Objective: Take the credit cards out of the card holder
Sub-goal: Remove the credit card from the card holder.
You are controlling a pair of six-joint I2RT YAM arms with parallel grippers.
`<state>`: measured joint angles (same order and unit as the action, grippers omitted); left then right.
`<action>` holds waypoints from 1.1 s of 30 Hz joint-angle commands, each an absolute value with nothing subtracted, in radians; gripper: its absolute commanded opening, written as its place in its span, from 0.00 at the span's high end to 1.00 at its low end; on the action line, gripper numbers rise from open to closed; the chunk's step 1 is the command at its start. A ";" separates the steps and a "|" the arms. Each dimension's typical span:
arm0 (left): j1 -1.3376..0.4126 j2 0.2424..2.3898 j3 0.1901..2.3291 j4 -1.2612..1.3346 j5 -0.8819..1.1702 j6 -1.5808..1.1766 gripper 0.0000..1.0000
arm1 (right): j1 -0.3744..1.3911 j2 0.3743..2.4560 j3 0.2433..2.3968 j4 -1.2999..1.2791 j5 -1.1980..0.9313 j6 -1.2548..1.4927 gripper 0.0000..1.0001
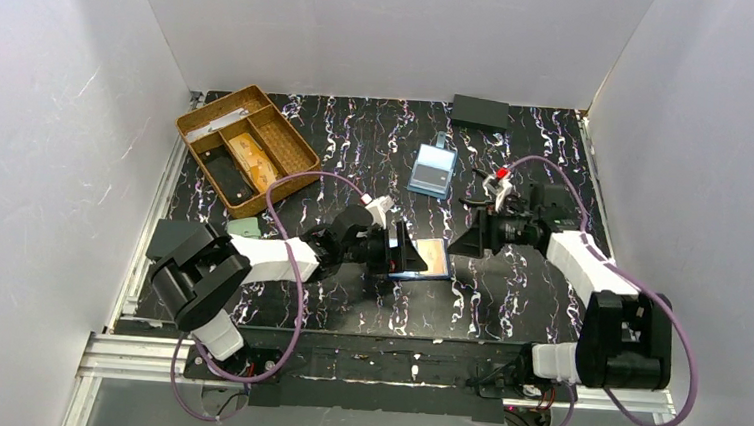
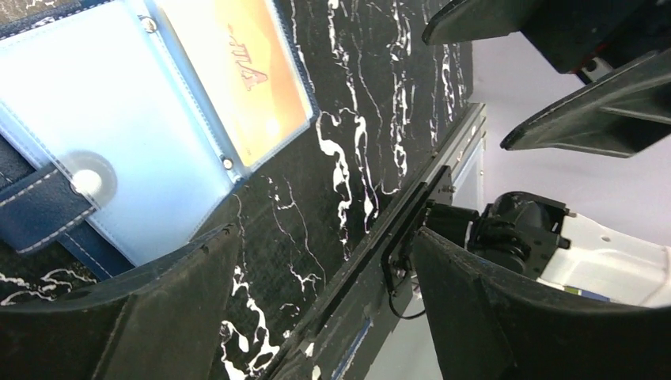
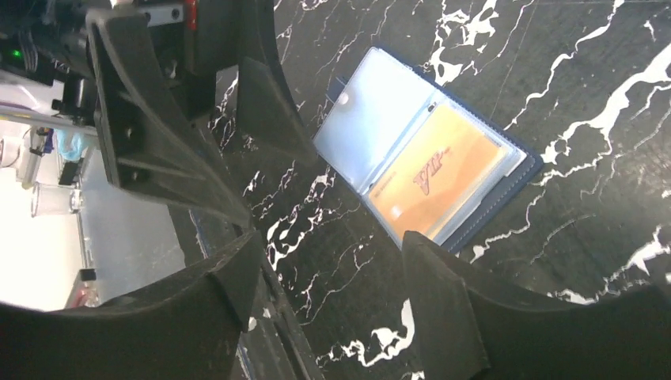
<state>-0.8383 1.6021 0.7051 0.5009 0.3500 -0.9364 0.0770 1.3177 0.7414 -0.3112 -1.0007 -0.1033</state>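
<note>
The navy card holder [image 1: 428,260] lies open on the black marbled table, its light blue slots up. An orange credit card [image 1: 434,256] sits in a clear slot; it also shows in the left wrist view [image 2: 245,75] and the right wrist view [image 3: 434,180]. The holder's snap tab [image 2: 43,202] lies at its left end. My left gripper [image 1: 403,247] is open and empty right at the holder's left edge. My right gripper [image 1: 471,240] is open and empty just right of the holder. In the right wrist view the holder [image 3: 348,127] lies above and beyond the fingertips [image 3: 431,261].
A wooden compartment tray [image 1: 245,146] with items stands at the back left. A light blue clear case [image 1: 432,169] lies behind the holder. A black box [image 1: 480,112] sits at the back wall. A sage-green pouch [image 1: 244,227] lies by the left arm.
</note>
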 commanded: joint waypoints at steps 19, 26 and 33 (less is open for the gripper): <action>-0.843 1.816 0.832 0.520 0.282 -0.954 0.69 | 0.195 1.559 0.769 -0.102 -0.724 0.287 0.49; -0.842 1.848 0.843 0.503 0.264 -0.951 0.73 | 0.195 1.605 0.776 -0.094 -0.745 0.291 0.51; -0.843 1.870 0.844 0.483 0.249 -0.950 0.77 | 0.196 1.628 0.773 -0.086 -0.747 0.296 0.51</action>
